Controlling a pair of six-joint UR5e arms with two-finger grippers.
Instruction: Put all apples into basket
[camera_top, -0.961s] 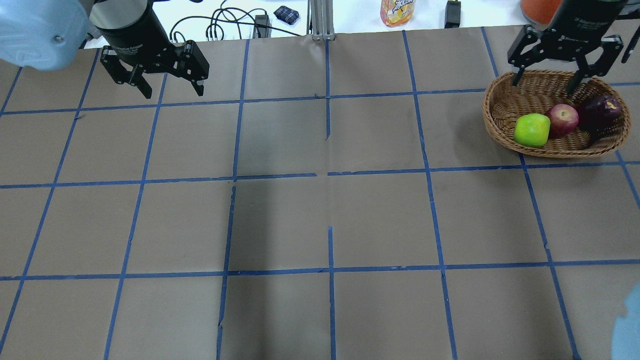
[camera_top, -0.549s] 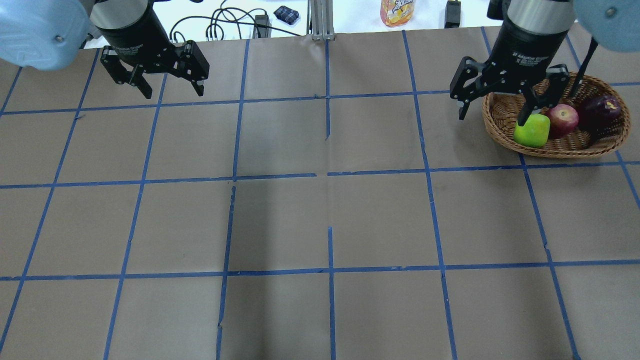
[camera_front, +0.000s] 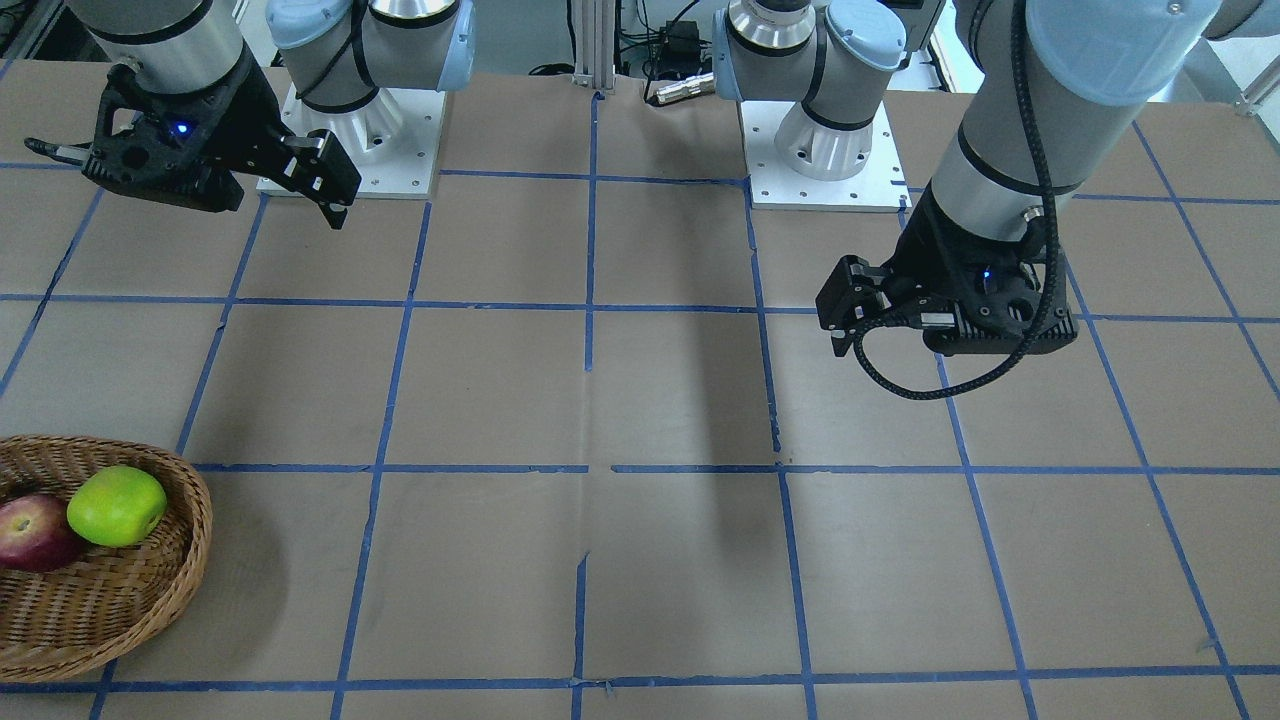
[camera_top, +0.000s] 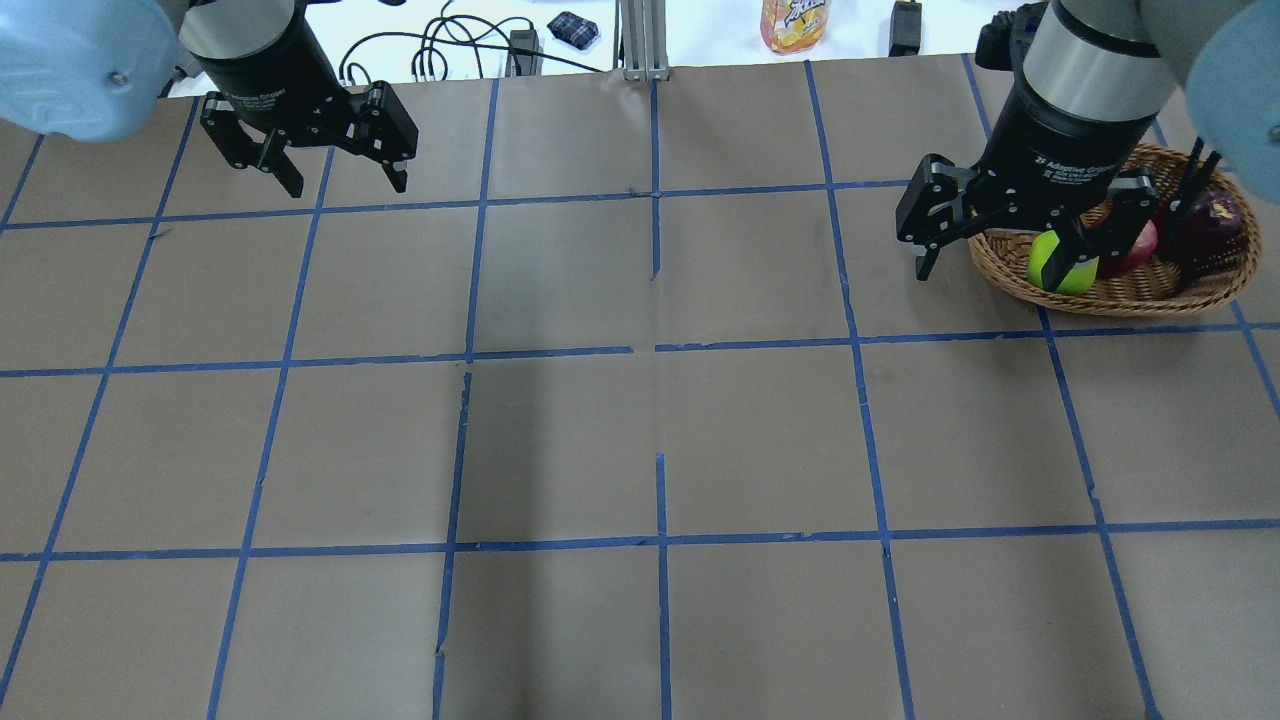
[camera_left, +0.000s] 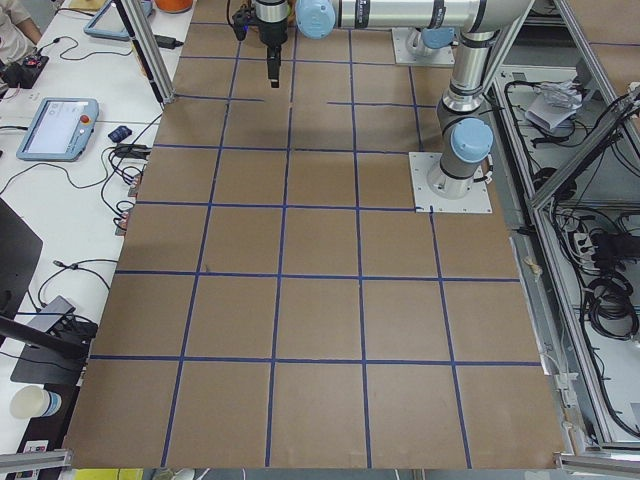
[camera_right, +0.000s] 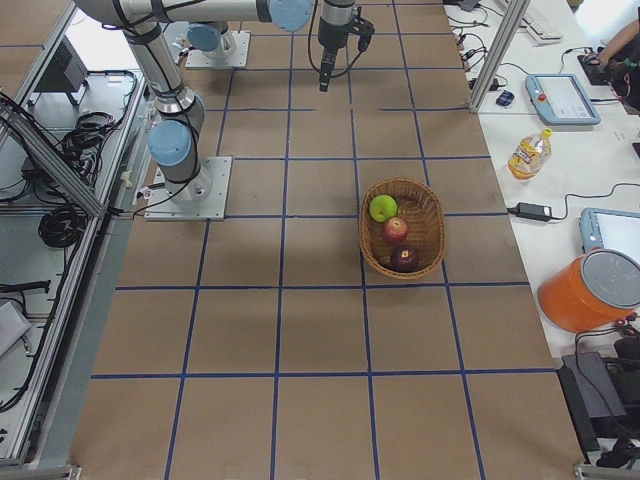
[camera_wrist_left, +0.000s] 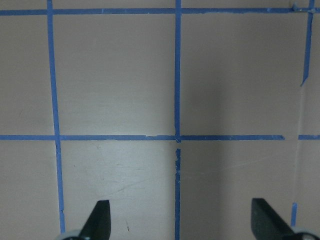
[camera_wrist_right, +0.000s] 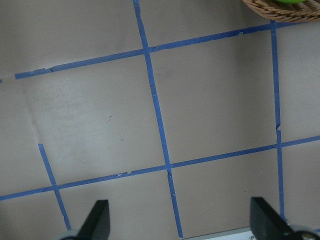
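Though half behind fingers — apples in basket.

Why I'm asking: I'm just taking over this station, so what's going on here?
All three apples, the green apple, the red apple and the dark apple, lie in the basket. Neither arm holds anything. The right gripper hangs above the table beside the basket, jaws apart and empty. The left gripper hangs over the table's other end, jaws also apart. The job looks done.
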